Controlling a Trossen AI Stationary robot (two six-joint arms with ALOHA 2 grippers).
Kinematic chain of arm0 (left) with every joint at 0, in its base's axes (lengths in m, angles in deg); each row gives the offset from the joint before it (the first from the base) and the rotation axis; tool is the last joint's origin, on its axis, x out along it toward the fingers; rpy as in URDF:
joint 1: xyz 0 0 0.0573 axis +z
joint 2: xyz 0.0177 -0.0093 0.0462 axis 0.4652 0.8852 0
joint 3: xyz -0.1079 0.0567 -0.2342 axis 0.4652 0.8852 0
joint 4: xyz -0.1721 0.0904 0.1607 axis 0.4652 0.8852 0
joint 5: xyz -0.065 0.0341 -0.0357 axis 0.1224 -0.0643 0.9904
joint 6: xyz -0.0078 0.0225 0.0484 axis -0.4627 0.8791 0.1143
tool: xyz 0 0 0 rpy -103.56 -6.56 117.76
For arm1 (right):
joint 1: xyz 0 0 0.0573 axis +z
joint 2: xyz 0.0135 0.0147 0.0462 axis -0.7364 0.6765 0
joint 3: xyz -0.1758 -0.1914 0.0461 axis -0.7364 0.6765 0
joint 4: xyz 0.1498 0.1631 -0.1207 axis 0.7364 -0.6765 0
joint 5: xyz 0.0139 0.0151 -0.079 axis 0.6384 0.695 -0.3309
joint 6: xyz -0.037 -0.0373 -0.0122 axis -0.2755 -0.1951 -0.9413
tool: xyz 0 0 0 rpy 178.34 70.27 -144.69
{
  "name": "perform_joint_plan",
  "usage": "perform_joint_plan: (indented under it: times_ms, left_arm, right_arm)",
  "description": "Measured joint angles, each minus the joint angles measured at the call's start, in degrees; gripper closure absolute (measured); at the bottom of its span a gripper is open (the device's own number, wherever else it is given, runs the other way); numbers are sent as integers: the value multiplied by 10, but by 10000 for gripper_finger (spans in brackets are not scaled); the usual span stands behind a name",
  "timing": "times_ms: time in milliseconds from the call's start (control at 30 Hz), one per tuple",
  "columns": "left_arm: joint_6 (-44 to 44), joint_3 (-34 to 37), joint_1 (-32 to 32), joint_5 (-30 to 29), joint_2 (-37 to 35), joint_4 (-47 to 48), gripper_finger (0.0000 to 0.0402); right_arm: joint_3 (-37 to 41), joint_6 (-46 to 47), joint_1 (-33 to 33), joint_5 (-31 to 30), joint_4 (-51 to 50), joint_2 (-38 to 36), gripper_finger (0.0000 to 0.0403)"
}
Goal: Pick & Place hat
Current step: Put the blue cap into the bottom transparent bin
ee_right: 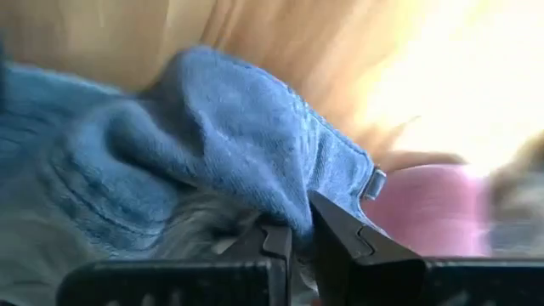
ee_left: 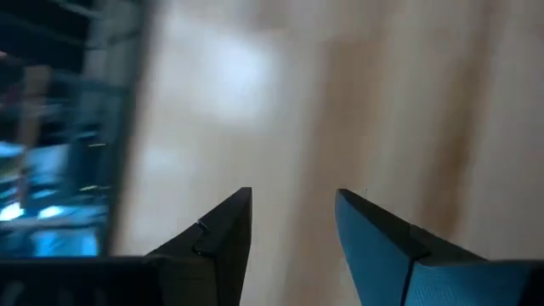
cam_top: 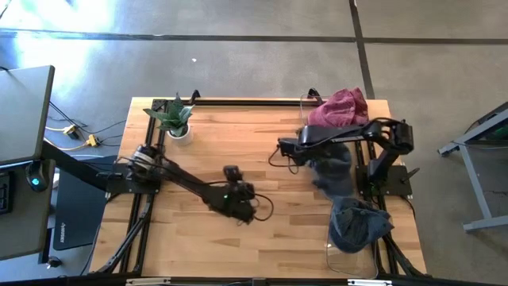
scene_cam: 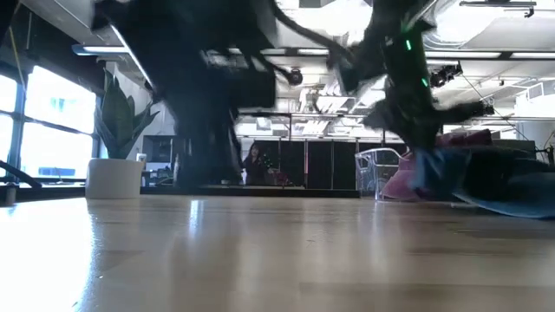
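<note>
My right gripper [ee_right: 299,231] pinches the blue hat [ee_right: 221,144] by a fold so it hangs off the tabletop [cam_top: 238,151] near the right edge, ready to carry, while my left gripper [ee_left: 293,223] waits open mid-tabletop, holding nothing.

Blue denim hat [ee_right: 229,144] with a small silver buckle, held by the dark right gripper [ee_right: 302,229], another blue-grey hat [cam_top: 359,224], a maroon-pink hat [cam_top: 341,106], pale wood-grain table [cam_top: 238,151], green-leaved plant [cam_top: 173,116] in a white pot [scene_cam: 114,178]
</note>
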Motion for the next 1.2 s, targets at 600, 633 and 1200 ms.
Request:
perform_joint_plan:
  times_ms: [600,633,1200]
  left_arm:
    - [-420,1,-88,-97,-72,350,237]
    - [-421,1,-89,-98,-72,351,237]
    - [-368,1,-88,-117,-72,284,237]
  right_arm:
    - [-148,194,111,-214,90,-37,390]
    - [-128,208,117,-182,93,-37,391]
    - [173,189,227,189,738,-44,245]
